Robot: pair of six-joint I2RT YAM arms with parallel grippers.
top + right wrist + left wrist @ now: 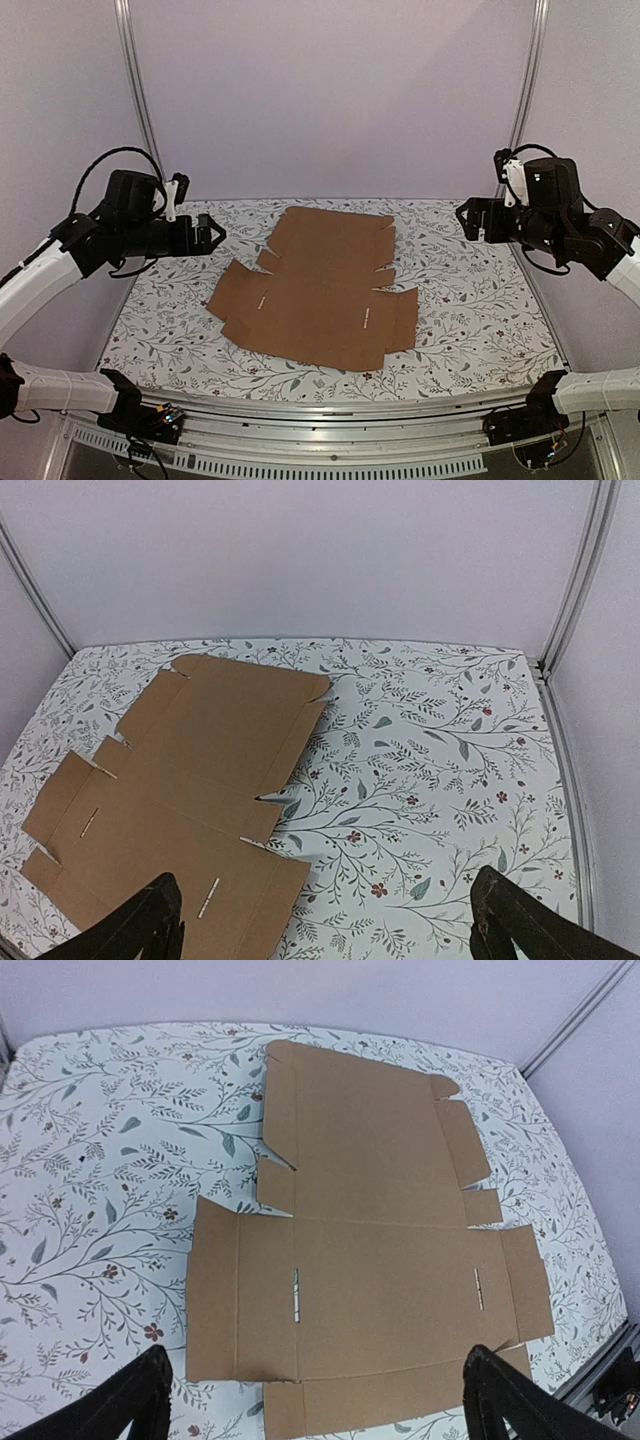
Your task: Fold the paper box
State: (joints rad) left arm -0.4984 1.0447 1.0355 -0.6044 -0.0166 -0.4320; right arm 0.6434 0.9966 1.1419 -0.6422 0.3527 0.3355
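Left wrist view, quick q from me: is the left gripper (318,1355) grabbing anything?

Reply: nope, its fingers (140,1400) are spread wide and it's holding nothing. On the top cam it hangs in the air over the left side of the table (470,310), well apart from the cardboard. Same deal on the right wrist cam: the right gripper (325,878) is splayed wide, up over the far right side.

Me: ok, and where's the paper box (320,290)?

Reply: it's one flat brown die-cut sheet, unfolded, lying about mid-table between the two arms, turned a bit askew. All the flaps lie flat, and you can see two short slots (295,1295) cut in the wide panel. Underneath is a white cloth with a leafy floral print, with plain pale walls (330,90) behind.
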